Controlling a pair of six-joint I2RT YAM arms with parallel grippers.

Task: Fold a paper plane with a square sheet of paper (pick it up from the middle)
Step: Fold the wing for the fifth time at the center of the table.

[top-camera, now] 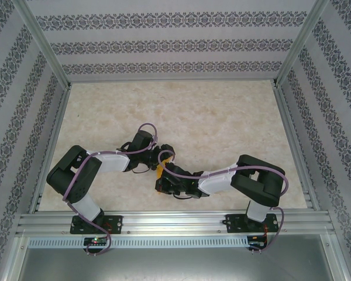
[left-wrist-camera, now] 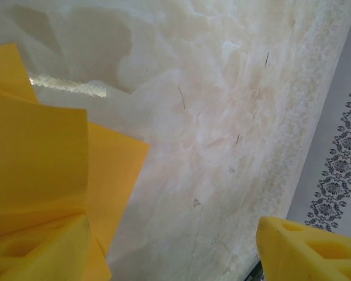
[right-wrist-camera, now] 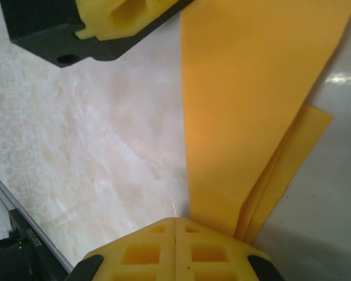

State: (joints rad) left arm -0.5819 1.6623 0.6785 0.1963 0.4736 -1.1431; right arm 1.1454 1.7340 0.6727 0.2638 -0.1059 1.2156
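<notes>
Orange-yellow creased square sheet of paper [right-wrist-camera: 251, 105], marbled table [top-camera: 222, 117], left gripper [left-wrist-camera: 175, 252] wide, right gripper [right-wrist-camera: 175, 222] closed

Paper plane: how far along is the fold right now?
Done: the sheet is on the table and folded, layers overlapping. In hand: right gripper shut, apparently pinching it; left gripper open beside it. Left: no dart shape yet, so further folds.
</notes>
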